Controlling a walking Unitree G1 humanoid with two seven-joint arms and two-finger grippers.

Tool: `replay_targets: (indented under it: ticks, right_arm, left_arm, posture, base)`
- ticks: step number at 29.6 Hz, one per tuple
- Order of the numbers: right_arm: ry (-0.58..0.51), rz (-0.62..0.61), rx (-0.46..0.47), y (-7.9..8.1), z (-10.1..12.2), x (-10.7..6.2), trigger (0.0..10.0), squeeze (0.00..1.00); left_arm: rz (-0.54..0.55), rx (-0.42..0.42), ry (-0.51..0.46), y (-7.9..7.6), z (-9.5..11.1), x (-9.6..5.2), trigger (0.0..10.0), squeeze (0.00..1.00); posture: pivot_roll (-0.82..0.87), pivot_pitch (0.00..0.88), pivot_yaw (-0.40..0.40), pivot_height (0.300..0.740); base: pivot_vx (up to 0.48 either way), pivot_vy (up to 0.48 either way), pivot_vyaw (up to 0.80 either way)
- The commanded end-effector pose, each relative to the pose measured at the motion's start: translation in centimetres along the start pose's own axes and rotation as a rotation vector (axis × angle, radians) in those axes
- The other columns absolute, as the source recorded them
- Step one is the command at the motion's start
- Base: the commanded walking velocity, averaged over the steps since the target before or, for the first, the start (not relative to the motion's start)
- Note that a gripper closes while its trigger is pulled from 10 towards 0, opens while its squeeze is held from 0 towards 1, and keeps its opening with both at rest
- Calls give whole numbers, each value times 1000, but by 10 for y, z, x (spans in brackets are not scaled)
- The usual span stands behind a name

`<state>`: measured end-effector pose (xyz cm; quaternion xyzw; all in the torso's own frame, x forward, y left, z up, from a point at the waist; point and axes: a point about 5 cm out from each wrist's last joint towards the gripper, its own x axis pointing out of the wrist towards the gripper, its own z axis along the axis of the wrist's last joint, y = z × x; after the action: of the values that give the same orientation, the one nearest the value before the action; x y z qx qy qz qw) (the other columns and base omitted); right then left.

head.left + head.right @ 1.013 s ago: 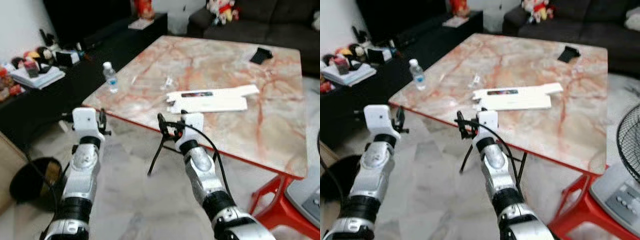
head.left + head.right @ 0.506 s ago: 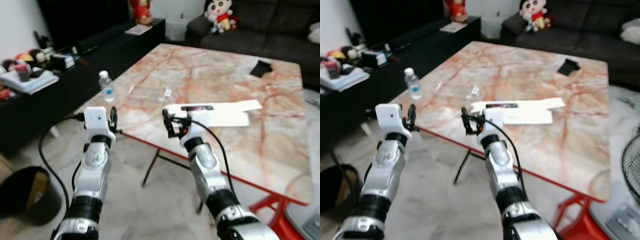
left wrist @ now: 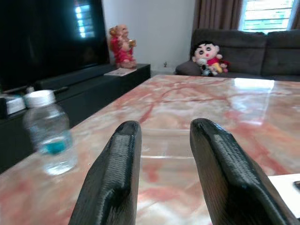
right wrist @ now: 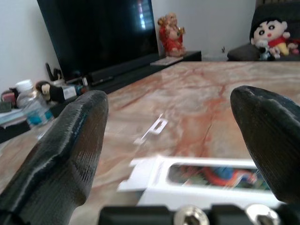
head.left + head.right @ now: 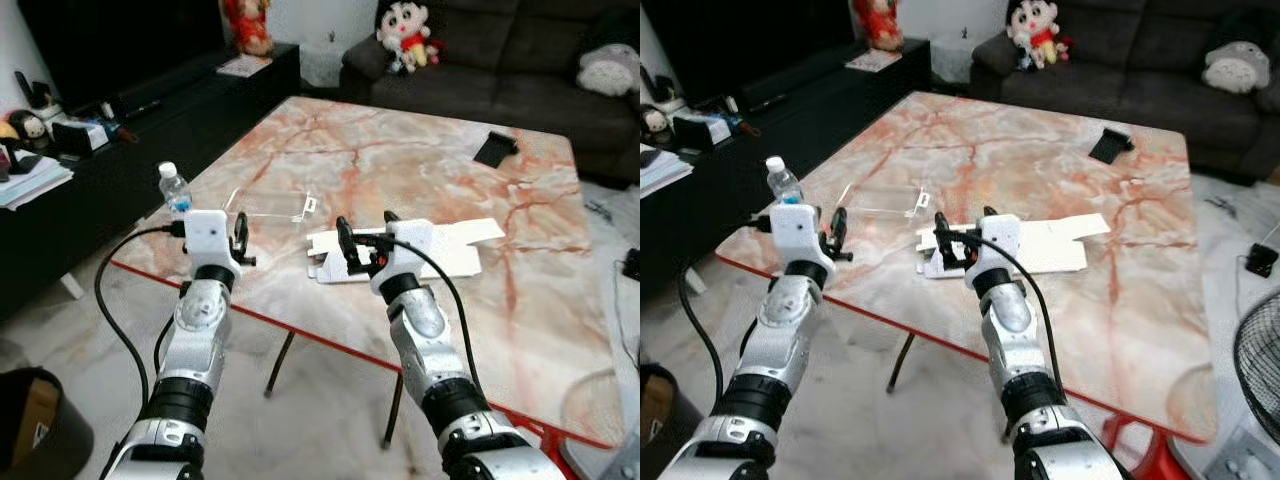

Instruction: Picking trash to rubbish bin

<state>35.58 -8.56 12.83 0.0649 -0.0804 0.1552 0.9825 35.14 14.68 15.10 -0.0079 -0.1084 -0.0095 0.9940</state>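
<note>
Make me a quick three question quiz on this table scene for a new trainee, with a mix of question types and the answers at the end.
1. True or false: the right gripper hovers over the near end of the flat white cardboard box with its fingers apart.
2. Which item stands nearest the left gripper? A) the small clear plastic water bottle B) the black wallet-like object C) the yellow-and-red plush doll
3. Fill in: the clear plastic wrapper lies flat on the pink-veined marble ____.

Key: 1 true; 2 A; 3 table.
</note>
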Motion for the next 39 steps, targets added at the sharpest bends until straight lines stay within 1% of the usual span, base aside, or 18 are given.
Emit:
replay_targets:
  ticks: [1,2,6,7,8,10,13,15,19,21,22,25,29,30,31,34,37,39]
  right_arm:
    - [0,1,6,1,2,4,10000,0]
    - [1,19,8,7,3,6,10000,0]
    - [13,59,-30,19,3,10,10000,0]
    - [13,59,-30,19,3,10,10000,0]
    - [10,77,-25,22,3,11,10000,0]
    - [6,119,9,28,4,12,10000,0]
    - [19,116,4,27,-1,8,10000,0]
    - [19,98,-1,22,-2,5,10000,0]
    - [30,60,-9,16,-7,1,10000,0]
    - [24,29,9,13,-6,1,10000,0]
    - [16,15,15,9,-6,0,10000,0]
    - [21,3,18,6,-7,-2,10000,0]
    - [43,10,16,7,-11,-3,10000,0]
    - [42,16,17,8,-10,-3,10000,0]
    - [42,16,17,8,-10,-3,10000,0]
    - [34,4,8,6,-9,-4,10000,0]
    - [7,-5,6,5,-5,-3,10000,0]
    - [7,-9,8,6,-5,-2,10000,0]
  left_arm:
    - [-17,-31,-12,-5,4,4,10000,0]
    - [0,-45,-14,1,3,3,10000,0]
    - [28,-48,-1,11,0,1,10000,0]
    - [28,-48,-1,11,0,1,10000,0]
    - [31,-46,-1,11,0,-1,10000,0]
    - [31,-54,-13,6,1,-5,10000,0]
    - [23,-69,0,2,-3,-7,10000,0]
    - [-5,-83,9,-7,-5,-7,10000,0]
    - [-49,-87,32,-16,-9,-6,10000,0]
    - [-83,-85,35,-20,-8,-6,10000,0]
    - [-106,-85,42,-24,-9,-6,10000,0]
    - [-132,-98,44,-29,-9,-8,10000,0]
    - [-148,-98,56,-31,-15,-13,10000,0]
    - [-143,-115,71,-31,-18,-14,10000,0]
    - [-143,-115,71,-31,-18,-14,10000,0]
    - [-167,-115,88,-36,-20,-13,10000,0]
    - [-181,-122,86,-39,-17,-10,10000,0]
    - [-172,-131,91,-35,-18,-8,10000,0]
  posture:
    - [-1,0,-27,740]
    - [2,0,-33,740]
    - [11,0,-35,740]
    - [11,0,-35,740]
    - [38,0,-52,740]
    - [55,0,-57,740]
    - [43,0,-48,740]
    - [20,0,-25,740]
    - [14,0,-26,740]
    - [4,0,-13,740]
    - [2,0,-6,740]
    - [10,0,-14,740]
    - [2,0,-20,740]
    - [-12,0,-11,740]
    - [-12,0,-11,740]
    - [-37,0,14,740]
    - [-39,0,12,740]
    - [-52,0,3,740]
  base:
    - [401,0,0]
    - [401,0,0]
    - [401,0,0]
    - [401,0,0]
    - [401,0,0]
    - [403,0,0]
    - [404,0,0]
    - [403,0,0]
    - [404,0,0]
    - [379,0,0]
    - [352,0,0]
    - [214,0,0]
    - [0,0,-523]
    - [0,0,-788]
    - [0,0,-788]
    - [0,0,-765]
    - [0,0,-242]
    - [0,0,0]
